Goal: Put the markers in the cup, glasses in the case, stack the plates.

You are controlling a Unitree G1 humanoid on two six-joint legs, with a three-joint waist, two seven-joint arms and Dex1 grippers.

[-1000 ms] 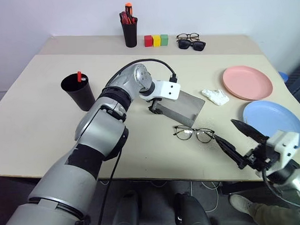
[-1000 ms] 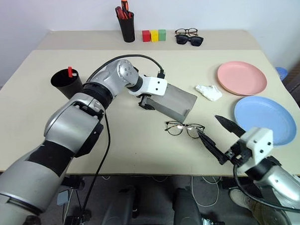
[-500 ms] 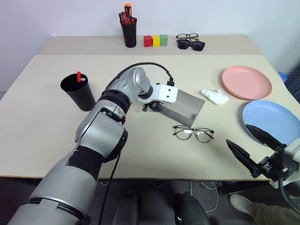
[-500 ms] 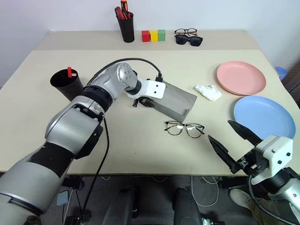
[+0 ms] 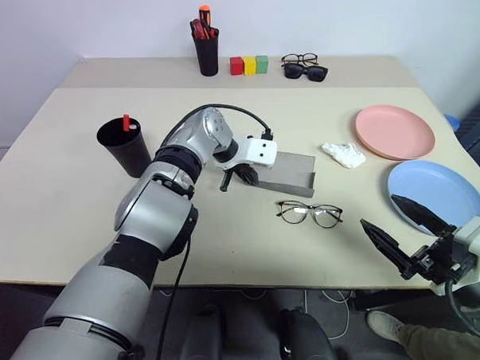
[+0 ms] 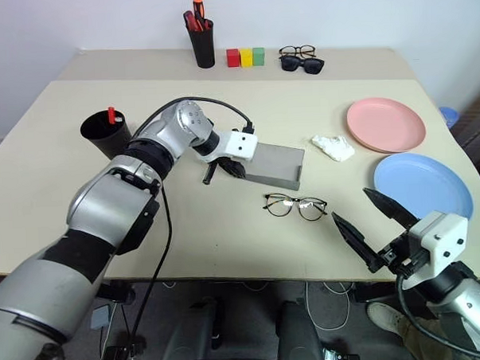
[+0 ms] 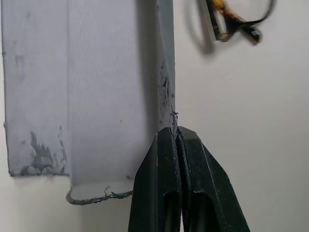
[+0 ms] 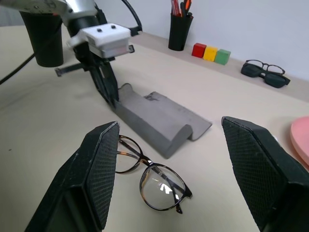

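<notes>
Tissue [image 5: 345, 154] between case [image 5: 287, 171] and plates [image 5: 395, 131]

The left arm [image 5: 158, 223] is silver-grey metal with black bands at its joints; a black cable [image 5: 221, 109] loops to a white wrist block behind the left gripper [image 6: 210, 173] and its tapering black fingers [image 7: 166, 193]. The right gripper [image 5: 404, 231] has broad, textured black fingers [image 8: 99, 169] ahead of another white block.

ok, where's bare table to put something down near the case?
Free: the front-left stretch between the cup and table edge, and the strip between the case and back-row pen holder. Crowded: right of the case, with glasses, crumpled tissue, pink plate and blue plate.
</notes>
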